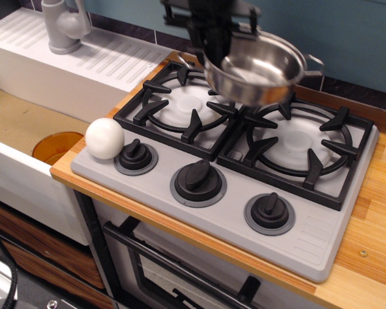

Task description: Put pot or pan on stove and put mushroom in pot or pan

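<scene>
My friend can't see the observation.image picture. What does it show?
A robot gripper holds a shiny steel pot in the air above a grey toy stove with two black burners. A white ball-like mushroom sits at the stove's front left corner, beside a knob.

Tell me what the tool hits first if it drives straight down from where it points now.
Probably the grate of the stove, near the gap between the burners. The tool holds the pot in the air above it. Depth is unclear.

Pot point(257, 67) above stove point(231, 167); mushroom point(105, 138) at left.
</scene>
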Available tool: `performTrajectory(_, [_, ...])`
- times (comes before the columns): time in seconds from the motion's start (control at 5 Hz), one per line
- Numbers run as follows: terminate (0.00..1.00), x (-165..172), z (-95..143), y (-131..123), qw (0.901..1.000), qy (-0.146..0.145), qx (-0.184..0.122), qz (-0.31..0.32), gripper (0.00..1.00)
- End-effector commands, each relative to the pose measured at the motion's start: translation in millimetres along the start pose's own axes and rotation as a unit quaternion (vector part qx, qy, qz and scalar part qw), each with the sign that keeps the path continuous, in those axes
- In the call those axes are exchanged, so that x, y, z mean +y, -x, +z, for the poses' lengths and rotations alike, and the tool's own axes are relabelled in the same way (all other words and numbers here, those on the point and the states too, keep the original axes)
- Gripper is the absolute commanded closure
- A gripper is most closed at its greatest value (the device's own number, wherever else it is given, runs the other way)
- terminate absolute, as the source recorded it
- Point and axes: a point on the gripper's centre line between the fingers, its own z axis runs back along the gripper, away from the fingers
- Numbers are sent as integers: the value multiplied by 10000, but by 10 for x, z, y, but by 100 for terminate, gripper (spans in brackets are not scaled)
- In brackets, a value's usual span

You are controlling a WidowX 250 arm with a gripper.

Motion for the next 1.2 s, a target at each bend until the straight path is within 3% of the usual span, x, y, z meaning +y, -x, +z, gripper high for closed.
performTrajectory(0.0, [0,437,208,-218,9996,-24,-190,-216,100])
performTrajectory(0.4, [0,786,52,-246,9994,111,-206,-265,100])
performTrajectory(1.0, [0,807,-399,-189,9979,409,-474,-163,100])
